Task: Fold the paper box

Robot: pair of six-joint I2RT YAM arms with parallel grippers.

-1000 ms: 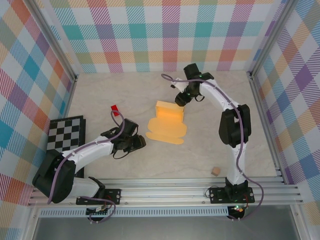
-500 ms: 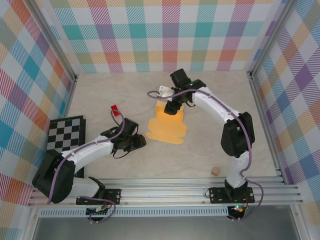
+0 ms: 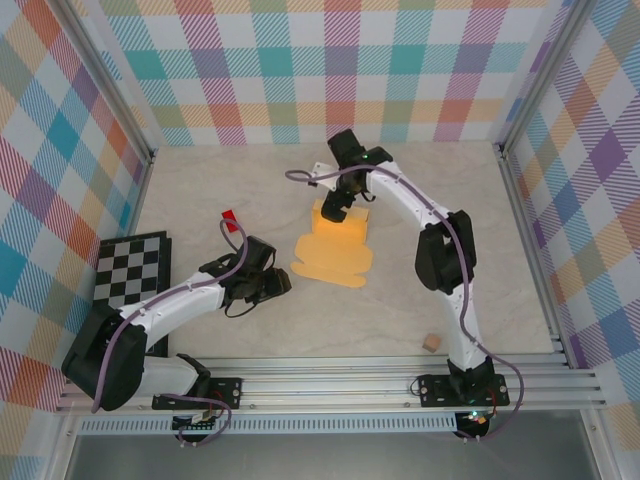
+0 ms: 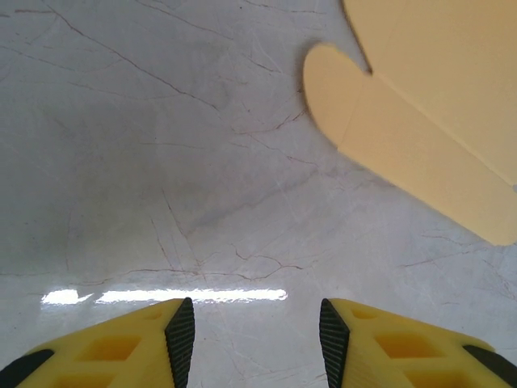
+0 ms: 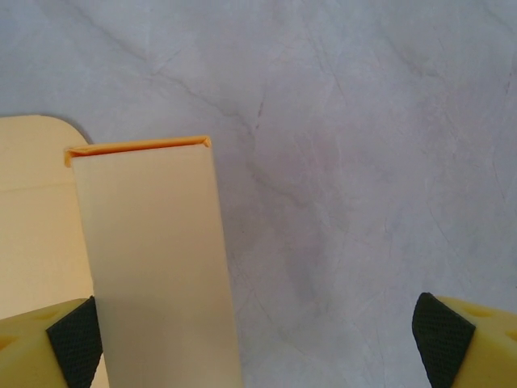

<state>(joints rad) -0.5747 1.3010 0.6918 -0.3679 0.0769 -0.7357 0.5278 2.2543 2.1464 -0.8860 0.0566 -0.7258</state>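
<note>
1. Pale veined stone forms the counter (image 3: 250, 190), boxed in by plaid walls. The paper box (image 3: 335, 255) lies mid-counter, its scalloped flaps flat on the near side and its far part folded up.
2. The right jaws hover at that raised far part, spread wide. In the wrist view the upright panel (image 5: 153, 267) stands just inside the left-hand pad (image 5: 74, 339) (touching or not, I cannot tell), likely placed to press or tip it over.
3. Left of the box, the left jaws sit low, spread and empty, with a rounded flap (image 4: 339, 89) ahead, probably positioned to pin the sheet.
4. Red block (image 3: 229, 218), checkerboard (image 3: 132, 265) and tan cube (image 3: 431, 343) lie well apart from the box.
</note>
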